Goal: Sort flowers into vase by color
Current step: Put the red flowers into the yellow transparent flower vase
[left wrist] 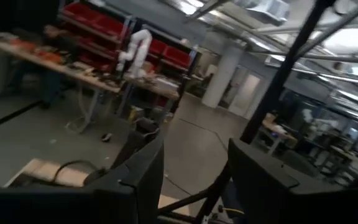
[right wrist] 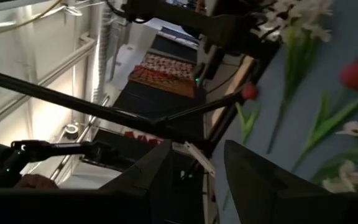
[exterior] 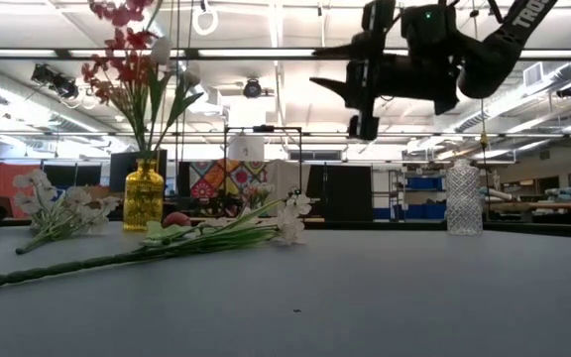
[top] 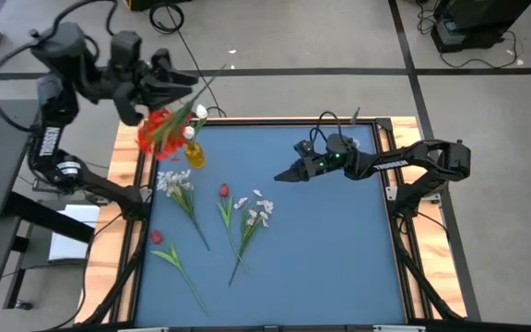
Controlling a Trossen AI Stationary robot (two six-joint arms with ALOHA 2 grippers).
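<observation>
A yellow vase (top: 194, 154) (exterior: 143, 196) stands at the table's far left with red flowers (top: 155, 129) (exterior: 122, 59) in it, their stems leaning out above the rim. My left gripper (top: 187, 81) (left wrist: 194, 186) hovers high above that vase, open and holding nothing. On the blue mat lie a white bunch (top: 175, 184), a red tulip (top: 223, 191), white blooms (top: 256, 212) and a red flower (top: 157, 237), all flat on their stems. My right gripper (top: 279, 175) (right wrist: 194, 186) hangs open above the mat, right of the tulip, pointing left.
A clear glass vase (exterior: 463, 198) stands at the far right of the table. Wooden rails (top: 123, 166) frame the mat. The near right part of the mat (top: 339, 267) holds no objects. Both arm bases stand at the table's sides.
</observation>
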